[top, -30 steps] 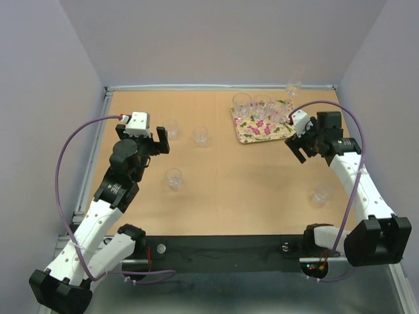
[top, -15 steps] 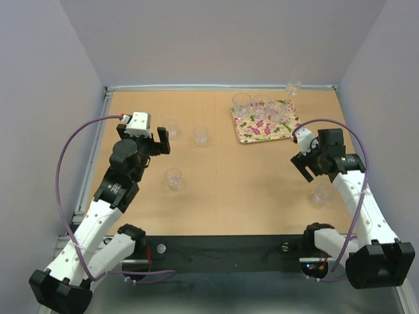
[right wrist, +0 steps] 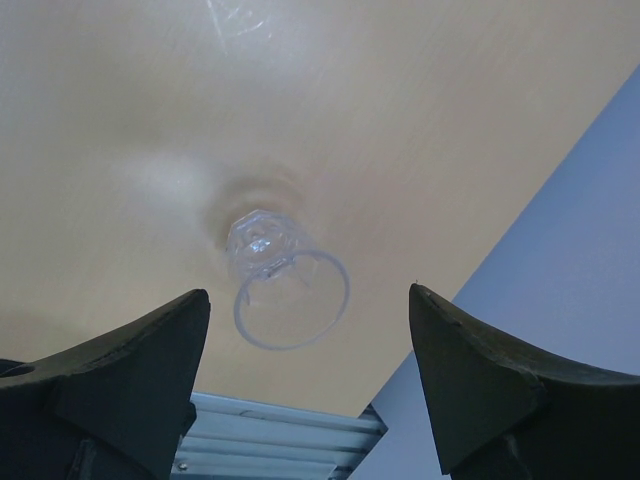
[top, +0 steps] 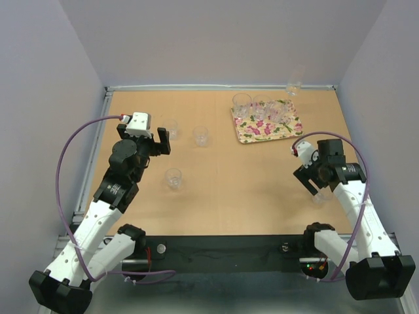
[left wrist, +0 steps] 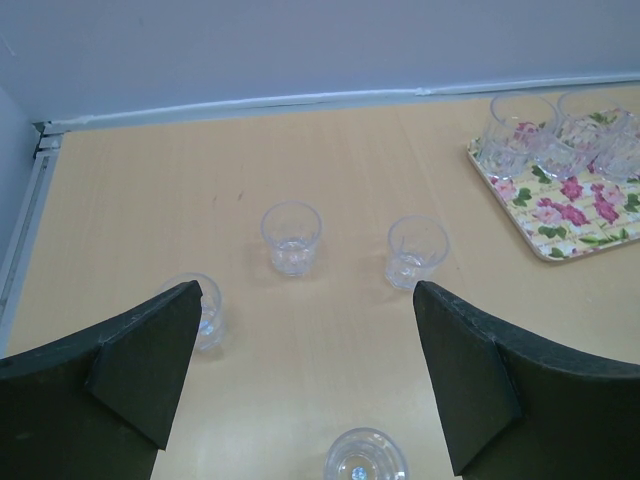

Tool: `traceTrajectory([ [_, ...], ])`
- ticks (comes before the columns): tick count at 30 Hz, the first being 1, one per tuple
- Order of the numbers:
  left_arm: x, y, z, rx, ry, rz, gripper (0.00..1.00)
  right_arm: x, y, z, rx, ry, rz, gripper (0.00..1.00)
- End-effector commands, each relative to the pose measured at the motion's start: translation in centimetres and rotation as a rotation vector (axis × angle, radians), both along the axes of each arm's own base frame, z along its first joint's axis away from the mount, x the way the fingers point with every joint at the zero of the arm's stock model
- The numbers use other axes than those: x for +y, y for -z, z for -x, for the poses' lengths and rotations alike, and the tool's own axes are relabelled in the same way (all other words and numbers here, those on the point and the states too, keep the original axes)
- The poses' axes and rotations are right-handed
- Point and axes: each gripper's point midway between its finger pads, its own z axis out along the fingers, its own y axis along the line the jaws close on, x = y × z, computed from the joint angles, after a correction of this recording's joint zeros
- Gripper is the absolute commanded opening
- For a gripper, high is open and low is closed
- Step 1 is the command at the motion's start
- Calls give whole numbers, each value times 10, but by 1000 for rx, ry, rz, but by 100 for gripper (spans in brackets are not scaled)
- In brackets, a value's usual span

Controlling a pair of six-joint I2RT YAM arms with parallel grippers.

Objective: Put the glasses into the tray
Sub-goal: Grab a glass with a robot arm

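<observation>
On the overhead view the tray (top: 265,129) sits at the far right of the table (top: 249,176), with about four glasses (top: 241,102) standing along its far side. One more glass (top: 293,87) stands off the tray, at the far right corner. Four loose ones are on the left half: one hidden under the left gripper, one (top: 171,127) just beside it, one (top: 201,135) further right, one (top: 173,177) nearer the arms. The left gripper's fingers are spread wide with nothing between them. The right gripper (top: 315,190) is at the near right of the table, well apart from the tray, over a short glass (top: 323,196) that is hard to make out here. Left wrist view: fingers (left wrist: 150,380) wide apart, only bare table between the tips. Two glasses stand ahead, one is partly hidden behind the image-left finger, one is cut off by the bottom edge, and the tray shows at upper right with glasses on it. Right wrist view: fingers (right wrist: 480,380) apart, that short glass (right wrist: 285,290) standing on the table between them, closer to the image-left finger and touching neither. A blue wall (right wrist: 570,270) shows at right, a metal rail (right wrist: 280,440) along the bottom.
</observation>
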Motion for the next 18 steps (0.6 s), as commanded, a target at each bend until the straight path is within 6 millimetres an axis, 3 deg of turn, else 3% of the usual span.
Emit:
traceTrajectory([
  [1,0,-12,0,-49,5,20,99,-9,9,14,48,7,43,86],
  [18,-1,2,-6,-17,-1,5,99,-21,5,25,72,38,105,86],
])
